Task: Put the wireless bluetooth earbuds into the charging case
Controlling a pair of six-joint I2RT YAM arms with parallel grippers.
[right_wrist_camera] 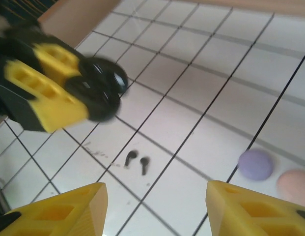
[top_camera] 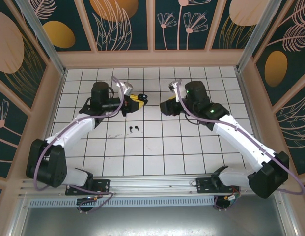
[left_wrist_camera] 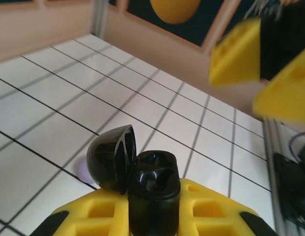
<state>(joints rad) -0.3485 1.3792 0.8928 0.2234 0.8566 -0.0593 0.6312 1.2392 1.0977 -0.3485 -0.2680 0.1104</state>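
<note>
No earbud is inserted yet: the black charging case (left_wrist_camera: 142, 182), lid raised and wells apparently empty, is clamped in the left gripper (top_camera: 138, 100), and the black earbuds (right_wrist_camera: 137, 161) are seen on the tiles at 6 o'clock from it in the top view. The right gripper (right_wrist_camera: 155, 192) is held with jaws apart and empty. A lilac case (right_wrist_camera: 256, 163) and a pink case (right_wrist_camera: 294, 184), both closed, are seen at 3 o'clock from the earbuds in the right wrist view, and nothing is judged to block the way.
</note>
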